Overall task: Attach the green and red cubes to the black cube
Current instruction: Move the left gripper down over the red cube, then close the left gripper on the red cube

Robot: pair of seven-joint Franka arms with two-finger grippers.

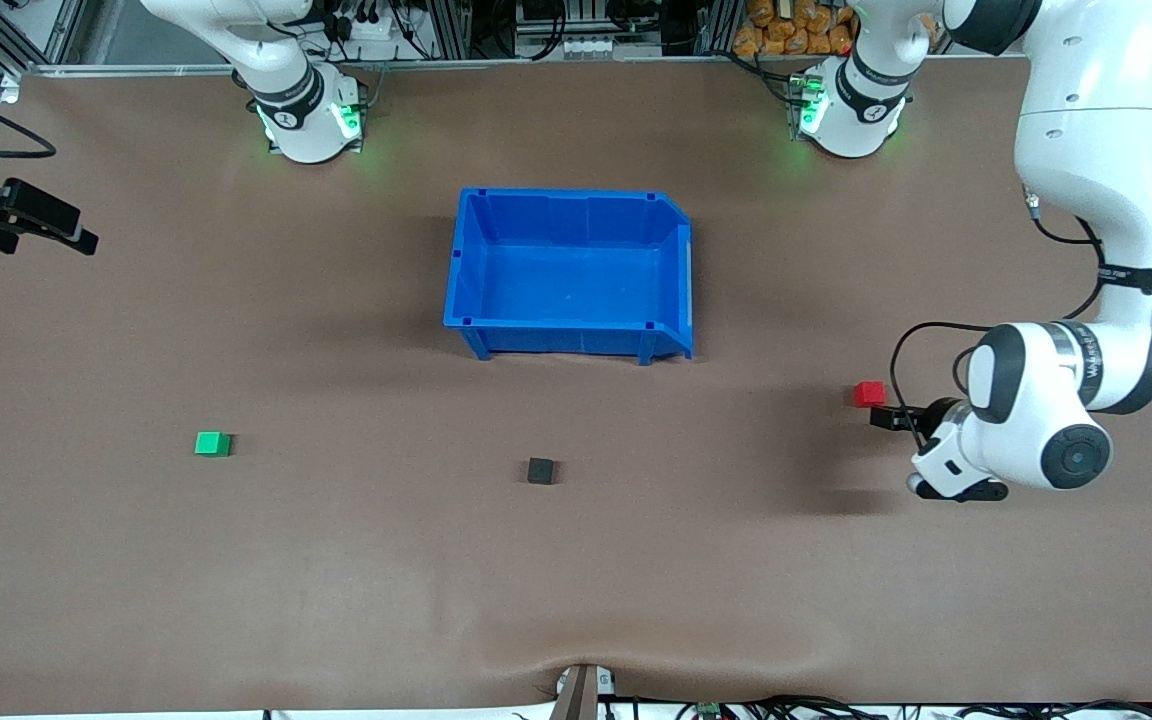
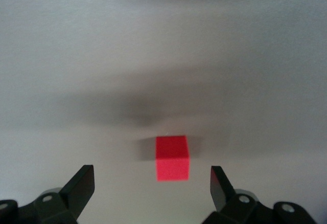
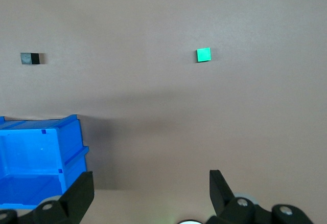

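Note:
The red cube (image 1: 869, 393) lies on the brown table toward the left arm's end. My left gripper (image 1: 894, 420) hangs low right beside it, open. In the left wrist view the red cube (image 2: 172, 157) sits just ahead of the left gripper (image 2: 152, 183), clear of both fingertips. The black cube (image 1: 540, 470) rests mid-table, nearer the front camera than the blue bin. The green cube (image 1: 212, 443) lies toward the right arm's end. My right gripper (image 3: 152, 183) is open and empty, high over the table; its view takes in the green cube (image 3: 203, 54) and black cube (image 3: 30, 58).
An empty blue bin (image 1: 569, 275) stands mid-table, between the two arm bases; its corner (image 3: 41, 157) shows in the right wrist view. My black right gripper juts in at the table's edge at the right arm's end.

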